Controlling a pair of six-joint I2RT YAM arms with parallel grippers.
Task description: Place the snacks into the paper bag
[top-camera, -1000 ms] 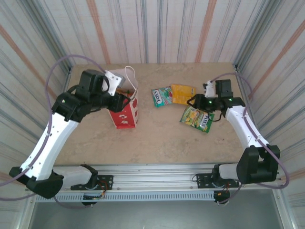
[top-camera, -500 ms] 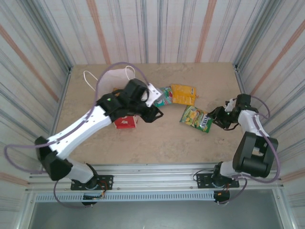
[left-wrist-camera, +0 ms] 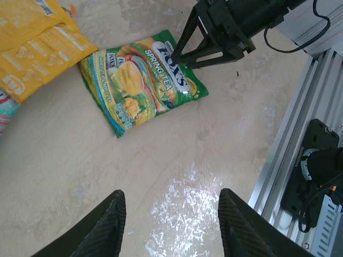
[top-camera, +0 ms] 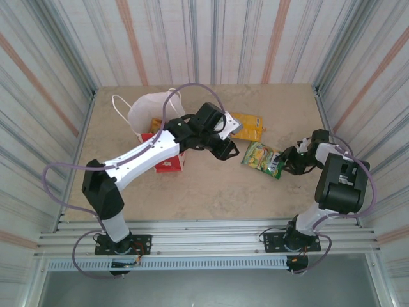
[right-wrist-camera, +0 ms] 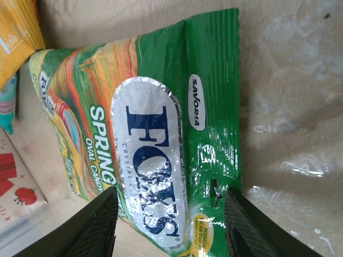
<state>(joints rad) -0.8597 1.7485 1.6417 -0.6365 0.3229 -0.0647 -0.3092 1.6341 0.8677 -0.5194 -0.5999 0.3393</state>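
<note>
A green FOX'S snack packet lies flat on the table right of centre. My right gripper stands open at its right end. In the right wrist view the packet lies between that gripper's spread fingers. My left gripper hovers open just left of the packet, and between its fingers there is only bare table. The green packet lies ahead of it. An orange packet lies behind. The paper bag leans at the left with an orange packet inside its mouth.
A teal packet's edge shows beside the orange packet. The black right gripper sits at the green packet's far corner. The aluminium rail runs along the near table edge. Striped walls enclose the table.
My left arm has swung from the paper bag rightwards to the table's middle. My right gripper has pulled back to the green packet's right end. The bag's mouth is now uncovered.
</note>
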